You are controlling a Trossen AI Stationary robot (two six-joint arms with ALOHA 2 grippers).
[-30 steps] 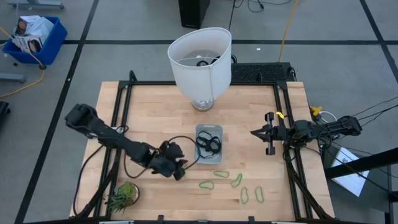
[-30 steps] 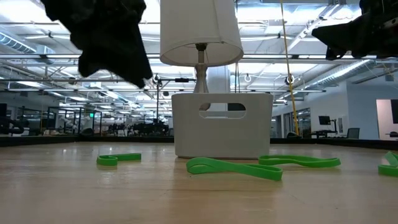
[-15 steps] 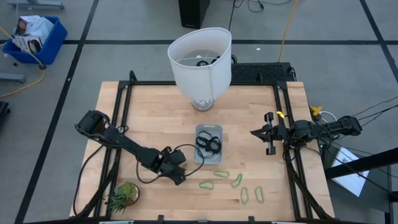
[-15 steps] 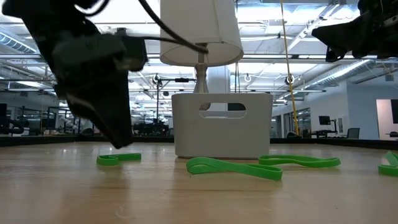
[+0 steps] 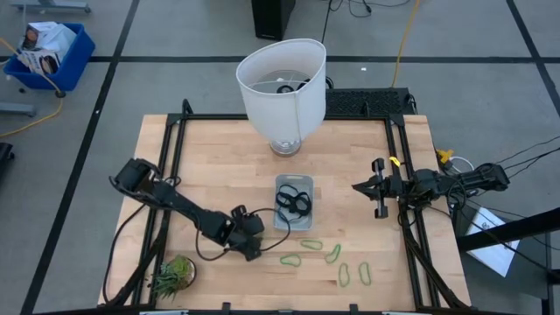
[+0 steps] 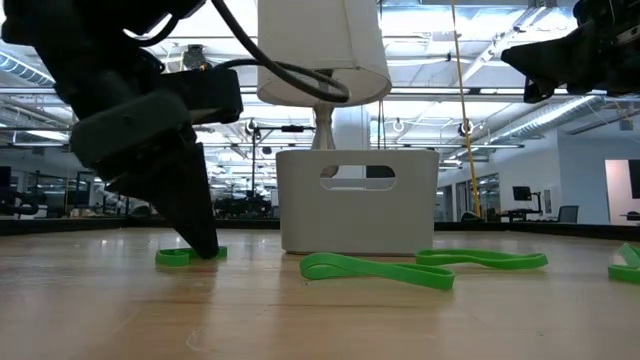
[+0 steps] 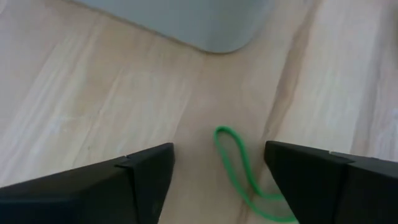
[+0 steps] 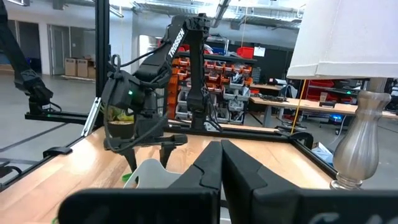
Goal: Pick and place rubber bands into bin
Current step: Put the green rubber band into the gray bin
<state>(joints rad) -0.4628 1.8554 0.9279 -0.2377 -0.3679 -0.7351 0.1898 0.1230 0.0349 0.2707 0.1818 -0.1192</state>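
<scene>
Progress est.: partly done. Bin (image 5: 293, 202), pale translucent tray at table centre, just in front of the lamp (image 5: 282, 86), holds several dark rubber bands (image 5: 293, 202). Six green rubber bands remain on the wood in front of and to the right of the bin: one nearest the left arm (image 5: 290, 260), two just in front of the bin (image 5: 311, 245), one beside those (image 5: 333, 253), two more toward the front-right (image 5: 346, 276) (image 5: 365, 273).

Left gripper (image 5: 254, 248): down at table level, just in front-left of the bin. Fingers (image 7: 143, 180) apart, set either side of the nearest green band; left wrist view shows the loop (image 7: 239, 168) lying flat on the wood between the two tips, nearer one finger, no contact visible on that finger. Low view shows one finger tip (image 6: 205, 240) at the band's end (image 6: 190, 255); whether it touches cannot be told. Nothing held.

Right gripper (image 5: 360, 187): idle, raised over the right side of the table, well apart from bin and bands. Fingers (image 8: 214, 163) together, nothing between them.

Step in hand, judged: grasp of the nearest green band. Left to do: close on it, lift, drop in bin, then repeat for the other five.

Note: potted plant (image 5: 172, 274) at front-left corner, clear of the work.
</scene>
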